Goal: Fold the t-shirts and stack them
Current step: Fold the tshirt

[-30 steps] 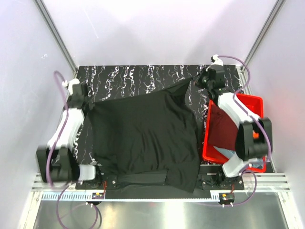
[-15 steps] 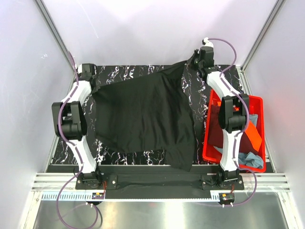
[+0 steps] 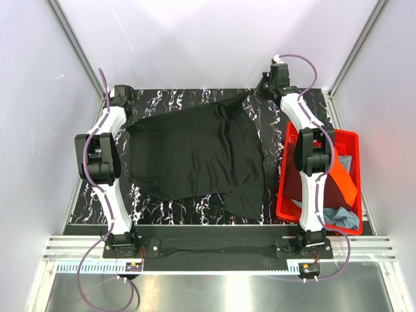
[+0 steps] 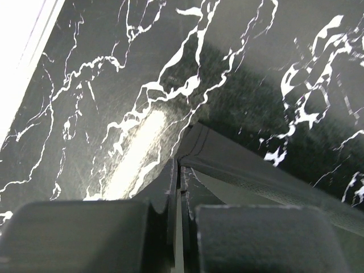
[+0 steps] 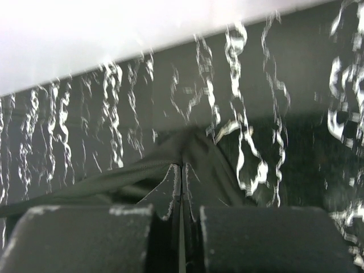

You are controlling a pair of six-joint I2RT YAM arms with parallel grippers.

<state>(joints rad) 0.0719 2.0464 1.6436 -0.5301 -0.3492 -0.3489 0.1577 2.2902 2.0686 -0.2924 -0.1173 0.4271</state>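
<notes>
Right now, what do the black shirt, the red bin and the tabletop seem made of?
Black t-shirt: soft matte cloth, probably knit; it sags, wrinkles, shows a stitched hem. Red bin: likely rigid plastic, slightly glossy, straight walls. Tabletop: black with white marble veining, smooth, reflecting light; stone or printed covering, cannot tell.

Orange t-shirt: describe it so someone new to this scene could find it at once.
Find the red bin at the table's right edge. Inside, the orange t-shirt lies along its outer wall, beside the maroon t-shirt and grey-blue t-shirt. Only it is bright orange.
</notes>
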